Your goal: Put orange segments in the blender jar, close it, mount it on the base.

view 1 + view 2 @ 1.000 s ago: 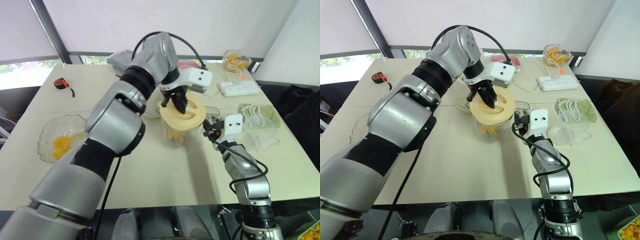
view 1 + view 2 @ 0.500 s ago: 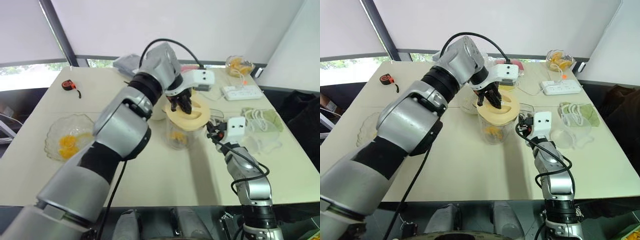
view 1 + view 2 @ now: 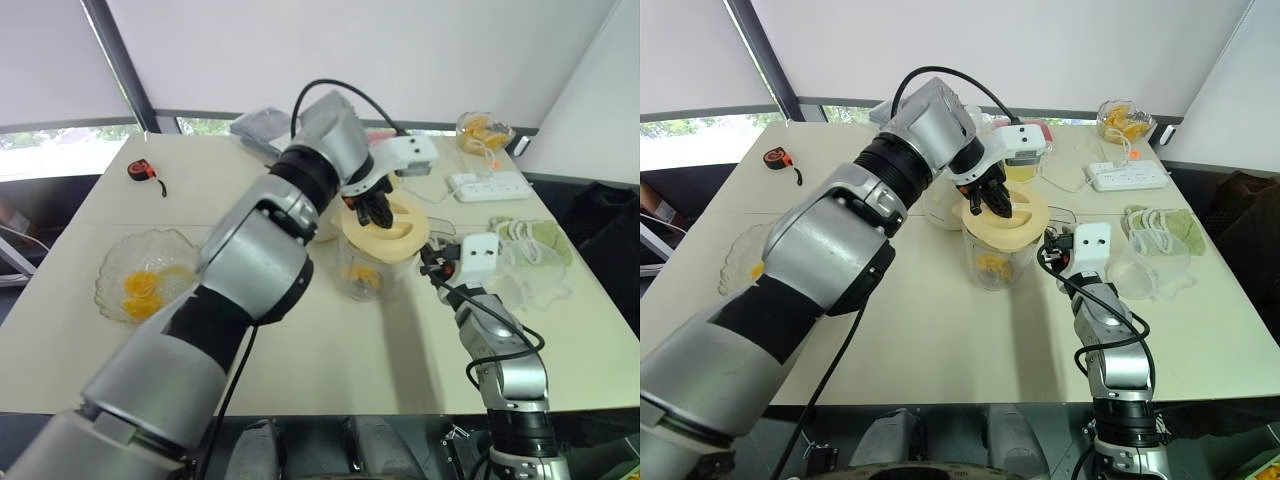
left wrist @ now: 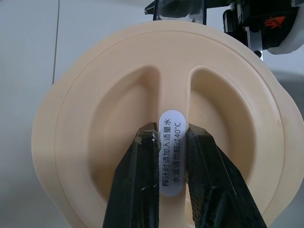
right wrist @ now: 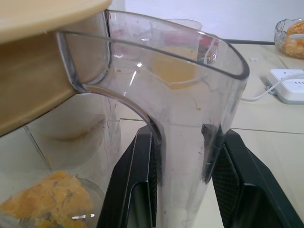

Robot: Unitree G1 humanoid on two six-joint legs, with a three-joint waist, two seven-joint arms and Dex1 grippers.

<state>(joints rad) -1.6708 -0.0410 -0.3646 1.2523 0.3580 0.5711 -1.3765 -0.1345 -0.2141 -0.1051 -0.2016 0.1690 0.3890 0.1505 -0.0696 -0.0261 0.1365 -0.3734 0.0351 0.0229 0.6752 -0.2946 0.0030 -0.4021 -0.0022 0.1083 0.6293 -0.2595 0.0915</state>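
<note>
Near the middle of the desk [image 3: 330, 350], the blender jar [image 3: 992, 258] stands upright with orange segments [image 3: 989, 265] at its bottom. The right gripper [image 5: 185, 156] has its jaws clamped on the jar's handle [image 5: 183, 142]. From above, the left gripper [image 4: 171, 142] pinches the centre ridge of the cream lid [image 4: 118, 118], which sits flat on the rim.

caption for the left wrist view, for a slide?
Left end effector pinching the center ridge of the lid, seating it on the jar.
</note>
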